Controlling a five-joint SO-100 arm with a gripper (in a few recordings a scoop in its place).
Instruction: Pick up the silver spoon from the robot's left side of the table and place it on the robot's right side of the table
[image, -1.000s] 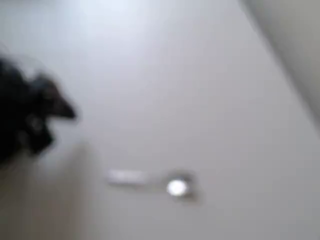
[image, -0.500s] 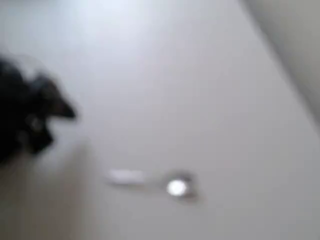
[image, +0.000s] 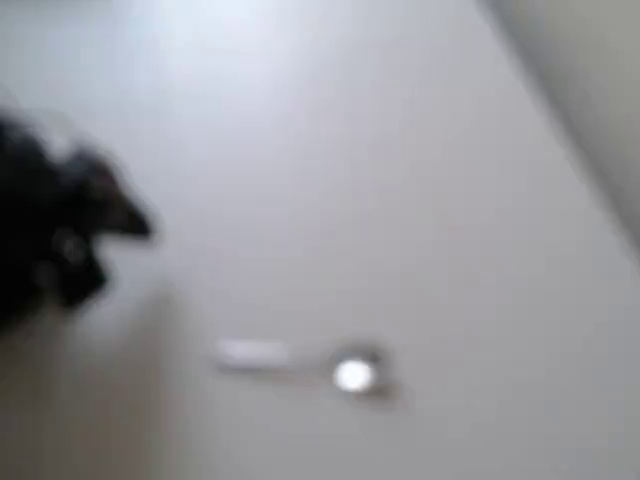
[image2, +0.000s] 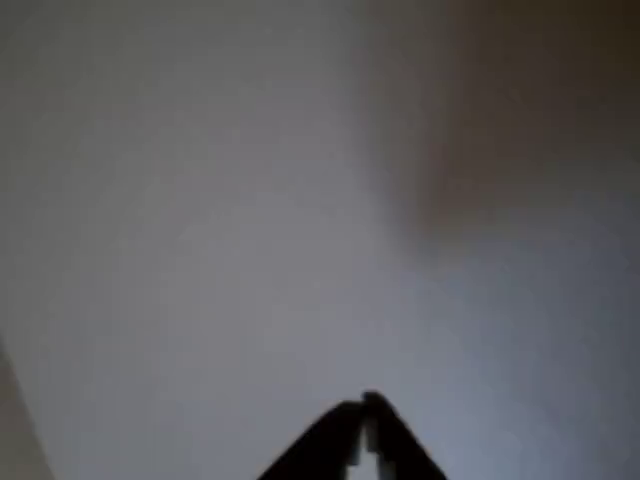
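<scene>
The silver spoon (image: 305, 364) lies flat on the white table (image: 350, 180) in the blurred overhead view, handle to the left and shiny bowl to the right. My black gripper (image: 140, 222) sits at the left edge of that view, well apart from the spoon, up and to its left. In the wrist view the gripper (image2: 364, 406) shows at the bottom with its two black fingertips pressed together, shut on nothing, over bare table (image2: 220, 250).
The table's straight edge (image: 565, 120) runs diagonally across the upper right of the overhead view, with darker ground beyond. A soft shadow (image2: 500, 130) darkens the upper right of the wrist view.
</scene>
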